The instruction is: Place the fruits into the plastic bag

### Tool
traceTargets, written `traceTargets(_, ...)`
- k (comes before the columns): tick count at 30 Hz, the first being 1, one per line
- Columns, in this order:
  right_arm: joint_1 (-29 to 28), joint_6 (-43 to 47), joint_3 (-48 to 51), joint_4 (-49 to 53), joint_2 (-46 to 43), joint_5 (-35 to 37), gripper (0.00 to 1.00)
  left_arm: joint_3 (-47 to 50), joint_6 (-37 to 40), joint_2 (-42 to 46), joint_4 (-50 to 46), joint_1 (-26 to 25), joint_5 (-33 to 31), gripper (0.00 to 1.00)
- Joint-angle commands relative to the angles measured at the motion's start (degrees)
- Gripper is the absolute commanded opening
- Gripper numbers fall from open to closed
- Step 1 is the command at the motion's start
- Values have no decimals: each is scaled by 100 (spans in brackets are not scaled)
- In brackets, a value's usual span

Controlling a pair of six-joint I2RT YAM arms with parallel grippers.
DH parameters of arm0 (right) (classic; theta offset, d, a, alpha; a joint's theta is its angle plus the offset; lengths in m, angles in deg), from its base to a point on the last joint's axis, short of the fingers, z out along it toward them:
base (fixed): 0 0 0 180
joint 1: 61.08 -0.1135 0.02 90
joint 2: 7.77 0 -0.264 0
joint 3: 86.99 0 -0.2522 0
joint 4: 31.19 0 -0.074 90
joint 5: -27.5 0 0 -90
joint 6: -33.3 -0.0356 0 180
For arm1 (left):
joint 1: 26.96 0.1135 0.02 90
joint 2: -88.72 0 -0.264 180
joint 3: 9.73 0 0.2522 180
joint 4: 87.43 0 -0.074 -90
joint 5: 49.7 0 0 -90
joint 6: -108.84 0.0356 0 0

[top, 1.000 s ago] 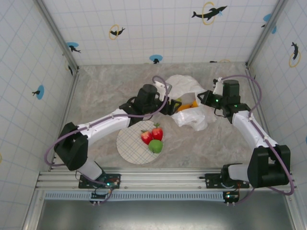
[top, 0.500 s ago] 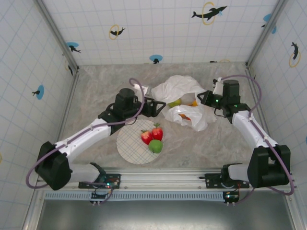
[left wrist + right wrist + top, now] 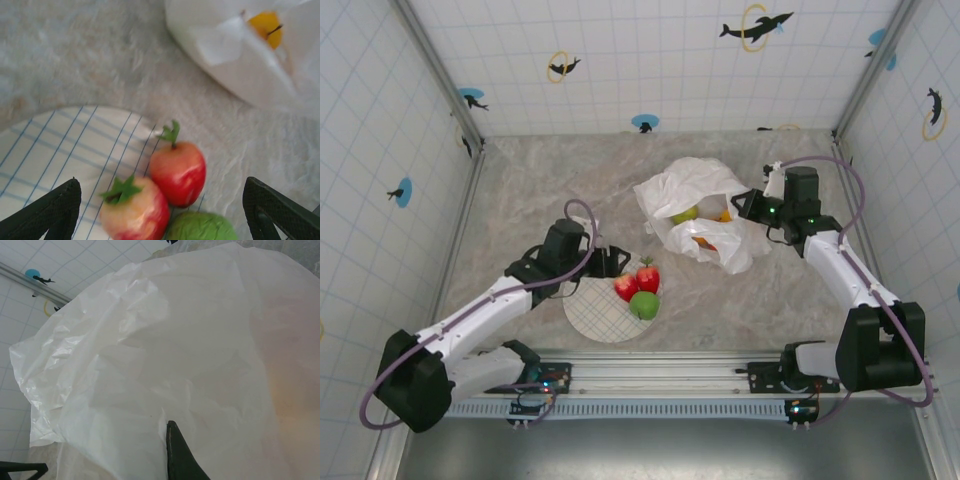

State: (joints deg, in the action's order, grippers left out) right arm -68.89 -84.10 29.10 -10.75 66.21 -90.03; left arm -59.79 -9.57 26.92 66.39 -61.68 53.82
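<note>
Cream plate (image 3: 592,310) sits near on the tabletop (image 3: 520,190). At its edge a strawberry (image 3: 625,287), a red apple (image 3: 648,277) and a green apple (image 3: 643,305) touch each other. The left gripper (image 3: 611,263) hangs just beside them, spread wide and empty. Farther back lies the plastic bag (image 3: 695,185), with a green pear (image 3: 684,214) and an orange (image 3: 724,215) inside. The right gripper (image 3: 748,207) is pressed together, pinching the bag's edge.

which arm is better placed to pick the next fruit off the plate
Left. The left gripper is open by the plate, with the red apple, strawberry and green apple just ahead of it. The right gripper is shut on the plastic bag, likely holding it open.
</note>
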Motion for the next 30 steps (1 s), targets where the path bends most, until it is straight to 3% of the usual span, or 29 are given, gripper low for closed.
traceTargets(1,-18,70,103,-24,12,-24,0,199,-212,31,-441,10,68,85)
traceTargets(10,-54,22,204,-107,-14,-33,0,448,-496,-371,237,-137,433,86)
traceTargets(30,-27,158,221,73,-111,71,0,285,-487,-1613,819,-316,318,80)
